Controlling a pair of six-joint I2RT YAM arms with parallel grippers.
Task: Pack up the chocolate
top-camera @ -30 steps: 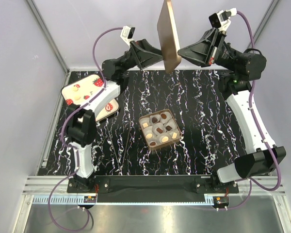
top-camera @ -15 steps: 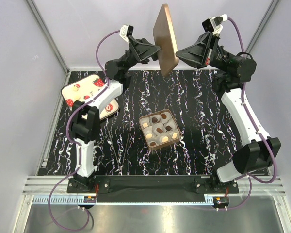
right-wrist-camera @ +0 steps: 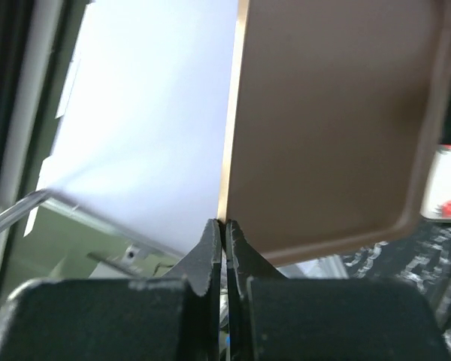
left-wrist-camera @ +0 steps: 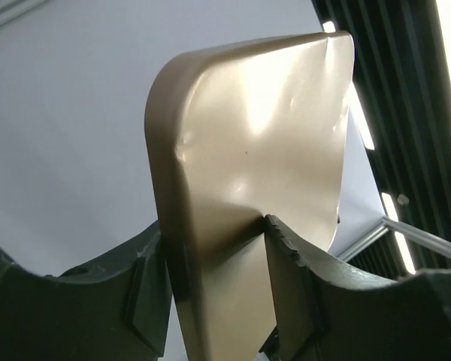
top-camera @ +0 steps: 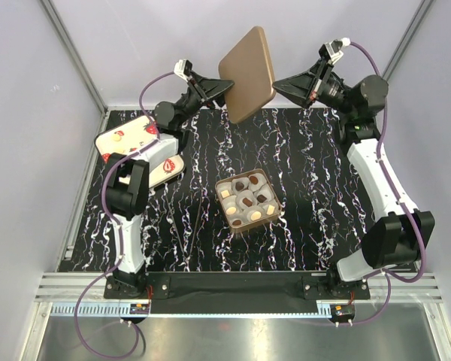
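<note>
Black marbled table: open box of chocolate well below left gripper and right gripper.
Both pinch opposite edges of the lid; upright before, it now tilts, and the left jaws were spread.

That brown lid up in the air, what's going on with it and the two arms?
Both arms hold the brown lid aloft over the far edge of the table. The right gripper is pinched shut on one edge, and the left gripper clamps the opposite rim. Below, in the middle of the table, the open box sits with dark and cream chocolates in its cups, not yet covered.
</note>
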